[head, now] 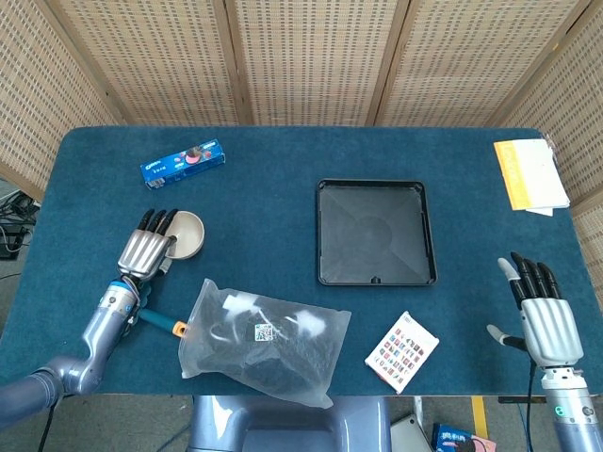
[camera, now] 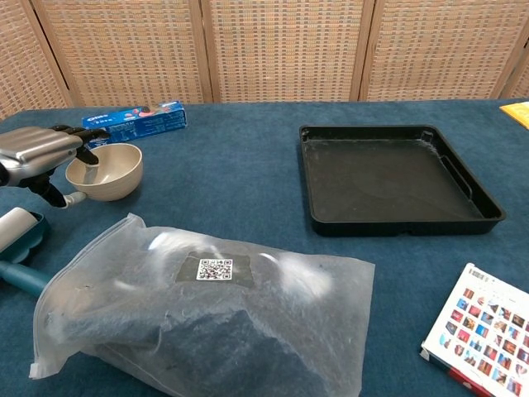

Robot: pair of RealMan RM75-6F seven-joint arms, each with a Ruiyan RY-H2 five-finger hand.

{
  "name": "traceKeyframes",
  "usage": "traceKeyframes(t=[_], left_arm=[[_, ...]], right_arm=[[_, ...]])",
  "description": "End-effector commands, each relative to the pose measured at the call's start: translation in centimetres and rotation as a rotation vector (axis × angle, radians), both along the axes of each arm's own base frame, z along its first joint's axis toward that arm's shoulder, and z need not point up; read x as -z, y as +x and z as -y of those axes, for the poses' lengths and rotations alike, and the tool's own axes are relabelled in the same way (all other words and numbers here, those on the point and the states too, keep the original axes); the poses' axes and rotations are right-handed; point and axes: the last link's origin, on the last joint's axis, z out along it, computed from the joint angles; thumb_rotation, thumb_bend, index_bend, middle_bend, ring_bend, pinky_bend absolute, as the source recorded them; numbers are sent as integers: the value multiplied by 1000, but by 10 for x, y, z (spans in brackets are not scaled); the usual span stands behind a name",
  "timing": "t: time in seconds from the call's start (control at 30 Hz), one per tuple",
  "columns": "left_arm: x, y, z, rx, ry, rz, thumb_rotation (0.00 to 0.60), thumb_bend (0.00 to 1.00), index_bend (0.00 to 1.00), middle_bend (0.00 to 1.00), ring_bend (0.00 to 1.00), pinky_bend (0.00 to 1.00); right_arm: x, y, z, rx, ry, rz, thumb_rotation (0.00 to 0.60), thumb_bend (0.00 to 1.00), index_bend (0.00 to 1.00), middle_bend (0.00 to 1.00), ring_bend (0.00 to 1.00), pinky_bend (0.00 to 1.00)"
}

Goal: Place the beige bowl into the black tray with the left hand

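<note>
Gripping the beige bowl [camera: 105,171] at its rim, left hand [camera: 37,151] has fingers inside, thumb beneath; bowl sits tilted at the table's left, well apart from black tray [head: 376,232]. Right hand [head: 545,315] fingers spread, holding nothing. Clear bag [camera: 207,318] carries a QR label. Blue box [head: 183,162]: lettering too small to read.

Bowl [head: 186,234] sits left of the tray [head: 377,273], with the bag [head: 264,340] in front between them
</note>
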Motion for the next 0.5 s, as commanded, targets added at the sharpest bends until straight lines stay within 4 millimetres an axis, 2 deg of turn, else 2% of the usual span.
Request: traceKeyframes(t=[0.03,0.3,0.5], left_arm=[[-1,1,0,9,2,2,600,566,642,0,0,0],[-7,18,-9,56,17,21,600,566,645,0,0,0],[-6,40,-23,93,10,27,600,566,646,0,0,0]], right_arm=[[0,0,0,0,2,-1,600,168,0,0,0,0],[1,-5,3,21,3,-2,600,168,2,0,0,0],[-1,-11,7,44,-3,3,600,168,2,0,0,0]])
